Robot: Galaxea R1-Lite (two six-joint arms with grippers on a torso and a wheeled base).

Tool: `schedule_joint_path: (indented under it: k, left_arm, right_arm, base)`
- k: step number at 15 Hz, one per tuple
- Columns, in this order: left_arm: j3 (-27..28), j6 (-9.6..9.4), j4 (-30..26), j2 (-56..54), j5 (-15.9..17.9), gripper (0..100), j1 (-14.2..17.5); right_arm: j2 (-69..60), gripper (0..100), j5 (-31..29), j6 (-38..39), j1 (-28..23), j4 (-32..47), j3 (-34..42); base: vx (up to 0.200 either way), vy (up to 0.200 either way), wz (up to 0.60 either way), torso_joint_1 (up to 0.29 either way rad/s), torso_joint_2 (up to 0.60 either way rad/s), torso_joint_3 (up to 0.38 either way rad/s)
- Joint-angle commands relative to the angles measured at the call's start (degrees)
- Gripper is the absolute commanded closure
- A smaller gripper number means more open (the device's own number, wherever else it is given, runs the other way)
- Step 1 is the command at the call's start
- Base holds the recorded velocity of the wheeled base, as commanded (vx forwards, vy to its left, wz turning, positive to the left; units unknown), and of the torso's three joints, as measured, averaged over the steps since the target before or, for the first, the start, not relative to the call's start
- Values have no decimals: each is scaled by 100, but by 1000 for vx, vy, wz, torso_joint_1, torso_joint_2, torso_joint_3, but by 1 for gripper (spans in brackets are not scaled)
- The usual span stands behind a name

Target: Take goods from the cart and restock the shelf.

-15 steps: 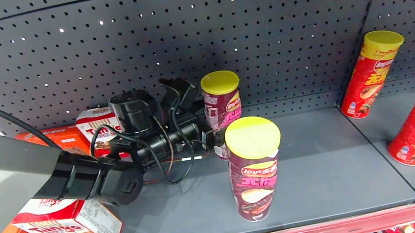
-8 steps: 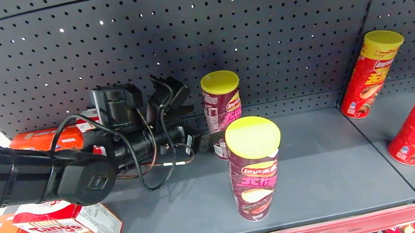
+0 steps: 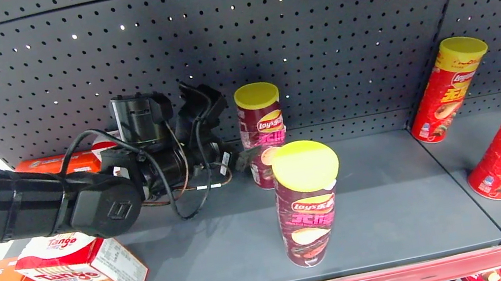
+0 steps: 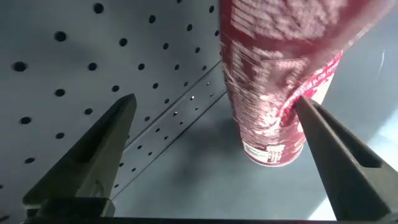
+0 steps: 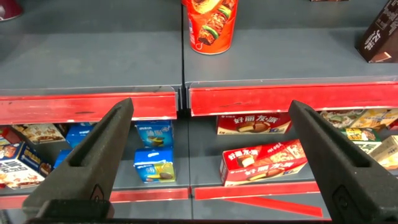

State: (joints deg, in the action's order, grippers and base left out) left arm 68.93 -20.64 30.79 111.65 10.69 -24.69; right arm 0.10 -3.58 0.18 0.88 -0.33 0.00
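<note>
— On shelf (image 3: 394, 197), rear row: purple chip can (image 3: 260, 121), upright, at tips of my left pincer (image 4: 214, 101), spread wide.
— Hazard: fingertip (image 4: 326, 146) just beside it; sideways swing could topple it.

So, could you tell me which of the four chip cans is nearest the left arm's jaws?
The rear maroon can by the pegboard; the open jaws are right at it. The front maroon can and both red cans stand farther off.
</note>
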Motion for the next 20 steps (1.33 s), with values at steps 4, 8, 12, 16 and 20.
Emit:
schedule_joint_path:
  k: [4, 8, 12, 16, 20]
  left_arm:
    - [-28, -133, 14, 41, -85, 0, 69]
    - [-178, -133, 67, -56, -164, 0, 131]
    - [-529, -151, 111, -390, -261, 0, 306]
    - [-582, -388, 129, -320, -436, 0, 377]
    - [-353, -388, 278, 85, -489, 0, 342]
  right_arm:
    - [8, 0, -2, -1, 0, -2, 0]
    - [8, 0, -2, -1, 0, -11, 0]
    - [8, 0, -2, -1, 0, -11, 0]
    - [8, 0, -2, -1, 0, -2, 0]
    - [8, 0, -2, -1, 0, -11, 0]
  base:
    - [0, 0, 0, 0, 0, 0]
    - [0, 0, 0, 0, 0, 0]
    - [0, 0, 0, 0, 0, 0]
    - [0, 0, 0, 0, 0, 0]
    - [0, 0, 0, 0, 0, 0]
